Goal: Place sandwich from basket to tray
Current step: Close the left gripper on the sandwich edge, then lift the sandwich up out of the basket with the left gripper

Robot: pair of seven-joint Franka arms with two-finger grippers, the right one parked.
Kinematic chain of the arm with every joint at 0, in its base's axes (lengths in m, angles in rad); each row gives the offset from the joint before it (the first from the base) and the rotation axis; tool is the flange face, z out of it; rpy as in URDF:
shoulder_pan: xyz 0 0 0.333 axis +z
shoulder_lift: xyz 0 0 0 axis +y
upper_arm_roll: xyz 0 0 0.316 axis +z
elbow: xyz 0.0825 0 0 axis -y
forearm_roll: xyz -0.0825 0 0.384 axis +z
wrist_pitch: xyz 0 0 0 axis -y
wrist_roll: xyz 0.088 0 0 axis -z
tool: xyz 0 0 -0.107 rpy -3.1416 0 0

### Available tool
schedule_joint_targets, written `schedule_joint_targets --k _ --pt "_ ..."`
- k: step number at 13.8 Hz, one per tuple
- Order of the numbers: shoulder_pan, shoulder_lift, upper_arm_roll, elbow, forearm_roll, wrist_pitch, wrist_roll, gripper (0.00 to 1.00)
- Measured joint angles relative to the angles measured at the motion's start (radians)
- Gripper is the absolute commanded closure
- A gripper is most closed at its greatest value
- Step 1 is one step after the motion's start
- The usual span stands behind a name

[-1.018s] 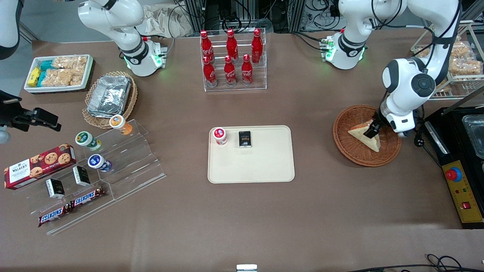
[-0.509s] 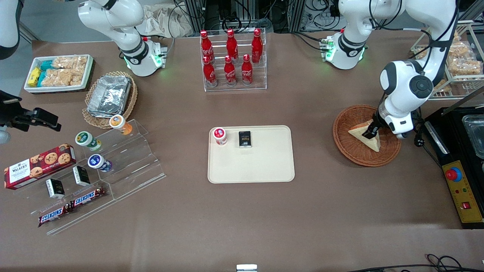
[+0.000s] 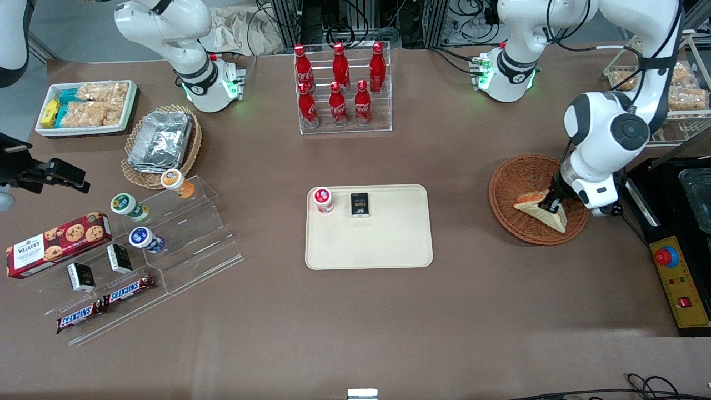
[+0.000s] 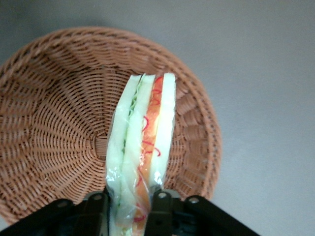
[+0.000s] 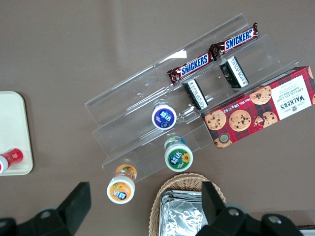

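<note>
Sandwich (image 3: 540, 208) now tips on edge, filling showing, clamped in the left arm's tool (image 4: 132, 199) and starting to lift above the basket (image 3: 514, 183); the tray (image 3: 389, 244) awaits it.

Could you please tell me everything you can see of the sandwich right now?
The sandwich is a triangular wedge of pale white bread in clear wrap, with green and orange-red filling showing at its edge. It stands on edge, tilted, over the reddish-brown wicker basket, pinched between the fingers of the left gripper.
</note>
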Motion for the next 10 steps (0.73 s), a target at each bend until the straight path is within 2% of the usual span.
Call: schedule_joint_targets --k 4,10 --pt "-0.002 -0.004 -0.035 0.258 0.01 -0.366 0.04 1.0" --pt "-0.003 -0.024 -0.092 0.675 0.012 -0.852 0.338 1.0"
